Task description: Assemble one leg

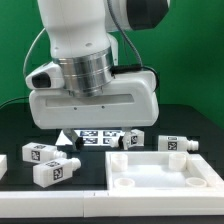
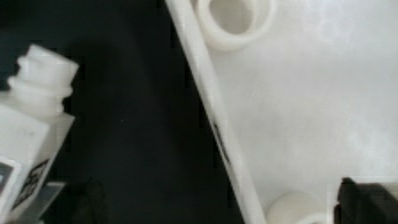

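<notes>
I have the tool (image 2: 205,205) spread wide. In the wrist view one dark fingertip (image 2: 370,200) shows at a corner of the picture. A dim dark shape at the opposite corner may be the other fingertip, but I cannot tell for sure. Nothing is clamped between them, so the tool holds nothing.

At the left edge of the picture I see the leg (image 2: 32,110) lying flat on the black desk (image 2: 134,120). Its narrow round stub points away from the fingertips, and part of a tag shows on its block end. It lies just beside the edge of the white panel (image 2: 302,120) and does not touch it, since a strip of bare desk runs between them. A round socket (image 2: 231,20) sits in the corner of the panel.

In the exterior view the arm's broad white hand hangs low over the desk and the fingers show below it. Behind it, the marker board (image 1: 100,137) lies flat. The panel rests at the front, toward the exterior view's right. Two pegs (image 1: 42,153) (image 1: 55,172) lie toward the exterior view's left, apart from the panel. Two further pegs (image 1: 135,138) (image 1: 175,145) lie just behind the panel's far rim. I cannot say with certainty which of these four is the one the wrist view shows.
</notes>
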### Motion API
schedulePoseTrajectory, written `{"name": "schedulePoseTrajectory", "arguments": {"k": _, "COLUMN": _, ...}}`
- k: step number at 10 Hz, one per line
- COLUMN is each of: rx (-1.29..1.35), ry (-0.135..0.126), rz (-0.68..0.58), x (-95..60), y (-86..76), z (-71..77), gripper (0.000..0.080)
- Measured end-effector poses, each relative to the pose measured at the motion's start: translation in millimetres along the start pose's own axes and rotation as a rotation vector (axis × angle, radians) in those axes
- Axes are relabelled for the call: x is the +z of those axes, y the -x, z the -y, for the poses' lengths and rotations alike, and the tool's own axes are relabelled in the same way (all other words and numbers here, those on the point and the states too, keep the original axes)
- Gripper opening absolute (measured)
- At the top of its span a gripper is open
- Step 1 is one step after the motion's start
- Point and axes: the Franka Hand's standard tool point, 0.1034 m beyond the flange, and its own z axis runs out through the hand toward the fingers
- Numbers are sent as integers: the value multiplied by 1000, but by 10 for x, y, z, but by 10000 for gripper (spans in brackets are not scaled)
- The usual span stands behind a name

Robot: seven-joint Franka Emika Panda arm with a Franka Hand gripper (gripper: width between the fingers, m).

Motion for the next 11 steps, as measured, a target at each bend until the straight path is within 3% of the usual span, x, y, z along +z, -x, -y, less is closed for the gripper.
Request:
{"name": "schedulePoseTrajectory", "arguments": {"k": 4, "rx": -1, "ry": 2, "rz": 17, "x": 19, "y": 27, "z": 10, "gripper": 648}}
{"name": "schedulePoseTrajectory", "arguments": {"k": 7, "rx": 110, "ry": 4, "rz": 193, "x": -181, "y": 53, "z": -241, "gripper": 648}}
{"name": "schedulePoseTrajectory", "arguments": {"k": 9, "rx": 161, "ry": 4, "rz": 252, "x": -147, "y": -10, "z": -253, "gripper": 648}}
{"name": "schedulePoseTrajectory", "arguments": {"k": 11, "rx": 163, "ry": 6, "rz": 294, "x": -128, "y": 47, "z": -269, "gripper": 648}}
